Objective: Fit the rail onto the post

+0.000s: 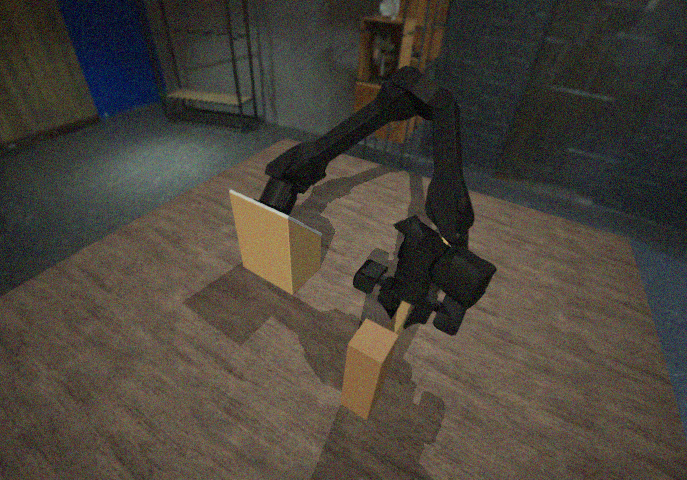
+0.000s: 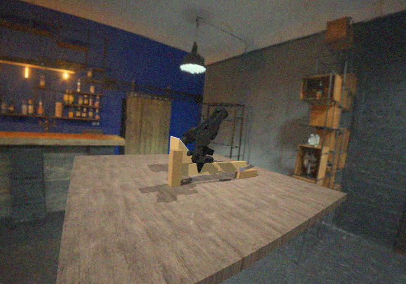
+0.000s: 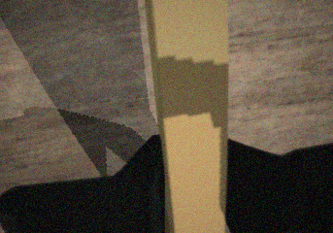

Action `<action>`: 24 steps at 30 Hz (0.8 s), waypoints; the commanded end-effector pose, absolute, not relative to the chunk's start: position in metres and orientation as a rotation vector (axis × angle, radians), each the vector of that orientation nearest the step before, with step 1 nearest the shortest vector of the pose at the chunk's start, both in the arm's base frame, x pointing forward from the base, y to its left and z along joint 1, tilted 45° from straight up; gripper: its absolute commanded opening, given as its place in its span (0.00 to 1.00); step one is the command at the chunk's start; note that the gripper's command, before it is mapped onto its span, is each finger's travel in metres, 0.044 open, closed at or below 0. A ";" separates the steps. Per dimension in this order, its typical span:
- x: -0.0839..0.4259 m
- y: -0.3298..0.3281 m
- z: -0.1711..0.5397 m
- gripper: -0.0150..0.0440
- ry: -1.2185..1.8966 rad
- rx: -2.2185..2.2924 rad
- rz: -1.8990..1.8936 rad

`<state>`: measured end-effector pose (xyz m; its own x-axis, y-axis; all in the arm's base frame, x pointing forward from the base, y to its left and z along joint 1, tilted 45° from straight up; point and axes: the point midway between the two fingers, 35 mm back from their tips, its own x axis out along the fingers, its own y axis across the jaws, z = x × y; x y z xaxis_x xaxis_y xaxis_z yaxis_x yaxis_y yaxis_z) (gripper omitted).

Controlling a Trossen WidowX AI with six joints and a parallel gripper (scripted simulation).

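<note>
The long wooden rail [image 1: 400,321] [image 2: 234,165] [image 3: 193,49] runs from near the post to the low footboard block. My gripper [image 1: 406,309] [image 2: 200,167] [image 3: 177,140] is shut on the rail close to its post end. The short wooden post [image 1: 365,370] [image 2: 174,167] stands upright at that end. In the exterior view the rail looks off the table and close to level. Its far end is at the footboard block [image 2: 248,173]; the bracket's fit is too small to make out. The pegs and holes are hidden, and I cannot tell whether rail and post touch.
A tall wooden box-like block [image 1: 267,243] [image 2: 175,143] with a pale top edge stands beside the arm's base, on the other side of the post from the exterior view. The arm reaches over the wooden table [image 1: 157,367] [image 2: 163,237] and casts shadows around the post.
</note>
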<state>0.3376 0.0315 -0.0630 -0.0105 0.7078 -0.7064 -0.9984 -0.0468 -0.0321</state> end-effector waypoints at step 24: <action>0.339 0.023 -0.069 0.25 0.577 -0.657 1.509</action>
<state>0.3377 0.0261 -0.0676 -0.0123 0.7079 -0.7062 -0.9984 -0.0478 -0.0305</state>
